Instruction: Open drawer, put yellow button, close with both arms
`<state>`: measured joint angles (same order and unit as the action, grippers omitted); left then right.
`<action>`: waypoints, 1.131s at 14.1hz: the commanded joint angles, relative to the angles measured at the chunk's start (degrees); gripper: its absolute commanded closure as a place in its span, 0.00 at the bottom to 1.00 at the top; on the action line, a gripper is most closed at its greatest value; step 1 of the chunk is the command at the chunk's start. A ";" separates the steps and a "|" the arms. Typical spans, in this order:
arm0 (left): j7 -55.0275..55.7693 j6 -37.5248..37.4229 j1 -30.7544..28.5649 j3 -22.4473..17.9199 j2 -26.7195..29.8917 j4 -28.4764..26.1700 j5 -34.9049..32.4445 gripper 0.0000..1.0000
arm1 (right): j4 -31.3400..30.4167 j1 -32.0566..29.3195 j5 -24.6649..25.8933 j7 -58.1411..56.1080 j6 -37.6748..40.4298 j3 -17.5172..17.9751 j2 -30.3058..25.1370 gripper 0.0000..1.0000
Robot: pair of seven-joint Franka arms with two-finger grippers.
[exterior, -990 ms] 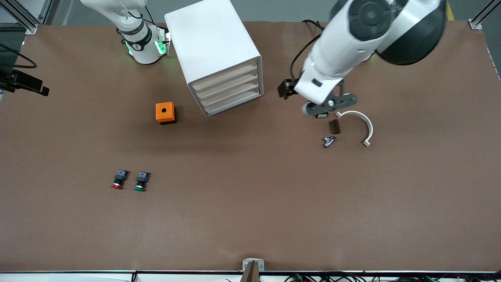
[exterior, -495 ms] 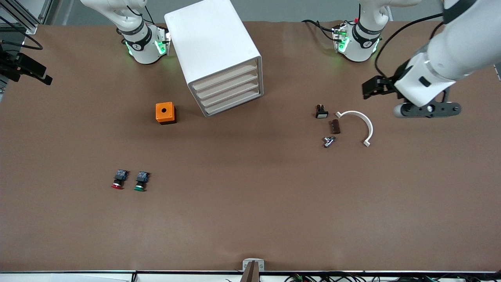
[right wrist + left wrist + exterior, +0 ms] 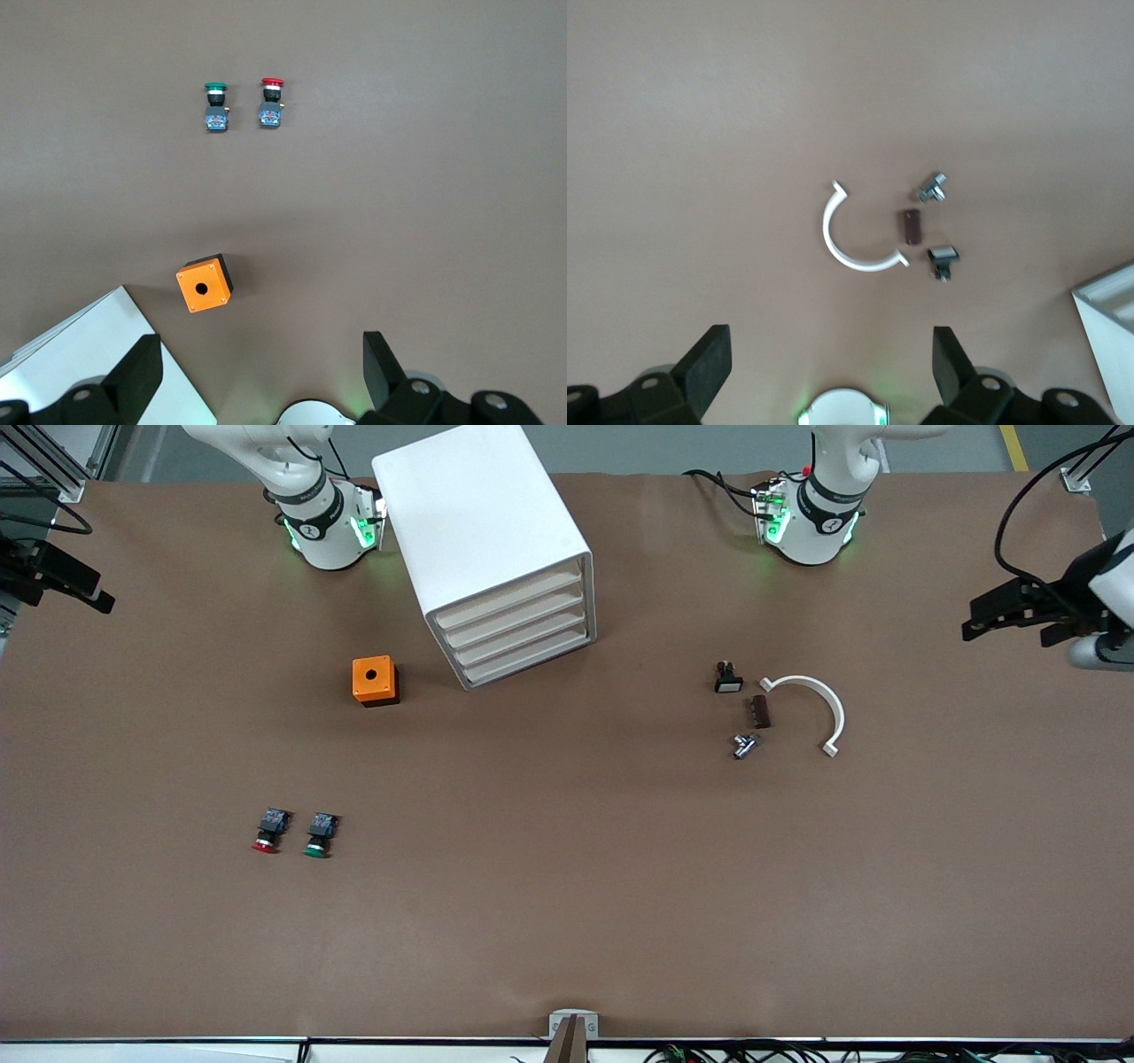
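Brown table (image 3: 567, 921) holds your cabinet (image 3: 483, 522), every drawer flush shut. Left gripper (image 3: 828, 372) hangs over the left arm's end, jaws wide and empty. Right gripper (image 3: 261, 372) hangs likewise over the right arm's end. No yellow button shows, so it is probably stowed inside.

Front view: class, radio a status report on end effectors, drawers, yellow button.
Left end effector open, over left arm's table end. Right end effector open, over right arm's end. Drawer unit: all drawers shut. Yellow button not in sight.
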<state>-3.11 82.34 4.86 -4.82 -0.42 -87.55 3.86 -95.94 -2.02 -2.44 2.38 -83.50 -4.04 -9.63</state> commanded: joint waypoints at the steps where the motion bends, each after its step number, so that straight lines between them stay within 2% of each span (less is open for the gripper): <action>1: -0.85 7.81 -1.94 -0.54 6.38 -9.55 -0.70 0.00 | -0.12 -0.70 0.32 -3.86 0.00 0.61 -1.00 0.00; 4: -0.85 9.67 -4.14 -0.54 5.95 -6.94 -0.78 0.00 | -0.03 -0.26 1.47 -4.75 -0.26 0.96 -1.00 0.00; 8: 0.20 9.41 -4.24 -0.45 5.78 -4.04 -0.79 0.00 | -0.03 0.70 2.61 -4.58 -1.57 1.58 -1.00 0.00; 16: -0.06 8.98 -4.33 -0.19 5.07 -3.68 -0.09 0.00 | -0.38 0.62 2.53 -2.31 -1.93 1.58 -0.92 0.00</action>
<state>-3.23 91.68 0.74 -5.17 4.80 -91.66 3.86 -95.80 -1.58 -0.01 -1.43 -85.11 -2.55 -9.74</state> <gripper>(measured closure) 0.000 0.000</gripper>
